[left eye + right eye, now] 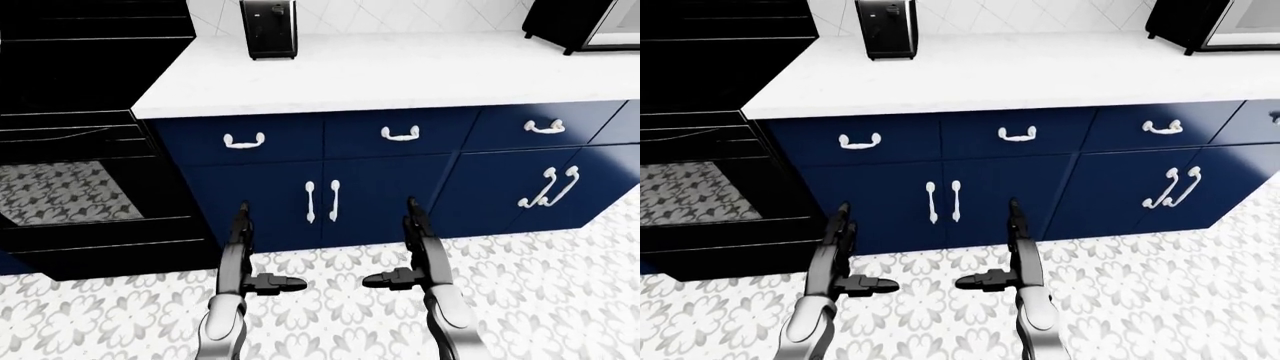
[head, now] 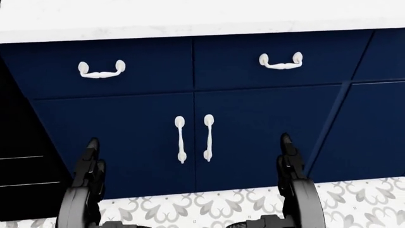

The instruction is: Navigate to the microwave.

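Note:
The black microwave (image 1: pixel 585 24) stands on the white counter (image 1: pixel 400 71) at the top right of the left-eye view, cut off by the picture's edge. It also shows in the right-eye view (image 1: pixel 1210 22). My left hand (image 1: pixel 250 259) and right hand (image 1: pixel 405 255) hang low over the patterned floor, below the navy cabinets. Both hands are open and empty, fingers straight and thumbs pointing inward. The head view shows the cabinet doors and the tops of both hands.
A black oven (image 1: pixel 80 150) fills the left of the left-eye view. A dark coffee machine (image 1: pixel 269 28) stands on the counter at top centre. Navy cabinets (image 1: pixel 380 187) with white handles run across. Grey-patterned tile floor (image 1: pixel 560 300) lies below.

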Available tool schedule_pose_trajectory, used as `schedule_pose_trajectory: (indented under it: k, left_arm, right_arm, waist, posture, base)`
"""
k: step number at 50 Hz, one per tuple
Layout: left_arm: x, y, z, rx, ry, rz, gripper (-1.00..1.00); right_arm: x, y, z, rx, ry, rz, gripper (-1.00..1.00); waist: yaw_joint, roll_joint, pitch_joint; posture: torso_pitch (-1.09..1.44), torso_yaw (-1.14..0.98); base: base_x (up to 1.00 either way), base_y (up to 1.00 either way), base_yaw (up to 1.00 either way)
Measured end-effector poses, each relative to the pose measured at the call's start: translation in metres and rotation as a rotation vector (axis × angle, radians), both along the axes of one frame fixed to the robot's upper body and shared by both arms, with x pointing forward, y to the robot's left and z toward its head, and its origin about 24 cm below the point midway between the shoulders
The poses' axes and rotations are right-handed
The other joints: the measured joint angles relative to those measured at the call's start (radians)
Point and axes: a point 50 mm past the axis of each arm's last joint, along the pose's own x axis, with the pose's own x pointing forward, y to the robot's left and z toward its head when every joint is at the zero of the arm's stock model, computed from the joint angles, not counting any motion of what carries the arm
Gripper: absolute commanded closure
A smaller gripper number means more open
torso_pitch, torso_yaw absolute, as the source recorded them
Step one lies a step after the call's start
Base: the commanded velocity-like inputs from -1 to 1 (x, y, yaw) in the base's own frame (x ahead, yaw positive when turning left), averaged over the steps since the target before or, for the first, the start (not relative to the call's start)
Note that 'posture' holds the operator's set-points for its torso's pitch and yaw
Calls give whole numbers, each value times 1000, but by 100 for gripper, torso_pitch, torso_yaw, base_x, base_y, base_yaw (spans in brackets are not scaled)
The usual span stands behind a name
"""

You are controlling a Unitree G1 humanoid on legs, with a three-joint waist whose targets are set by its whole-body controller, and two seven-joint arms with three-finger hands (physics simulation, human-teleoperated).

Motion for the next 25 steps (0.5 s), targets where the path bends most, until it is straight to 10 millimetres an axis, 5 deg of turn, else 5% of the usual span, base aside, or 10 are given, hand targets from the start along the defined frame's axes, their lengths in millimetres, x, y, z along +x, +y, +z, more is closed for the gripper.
schedule_pose_trajectory:
  k: [7,11,13,17,25]
  left_arm:
    - [-2,-6,-5,-9,30,-22,-100]
    - [0,-5,1,-6,-2,-16,-100]
    - [0,-5,3,-5,-10,-16,-100]
    - [-2,5,-5,8,24,22,-100]
    - [-1,0,-2,2,12,4,-100]
  right_arm:
    - [-3,-8,-8,-11,39,-28,-100]
    - [-1,-7,-3,-11,14,-22,-100]
    - [0,-6,-2,-10,8,-20,-100]
    - [-1,5,-7,6,34,19,-100]
    - [0,-1,-1,-3,6,-5,-100]
  waist:
    - [-15,28,-7]
    - [-16,92,5]
    - [-12,142,-4]
    - [12,128,-3]
    - [2,41,5]
  posture:
    - [0,0]
    - [0,0]
    - [0,0]
    - [0,0]
    - [0,0]
  base:
    - [0,30,0]
    - [0,31,0]
    - [0,30,0]
    - [0,31,0]
    - [0,30,0]
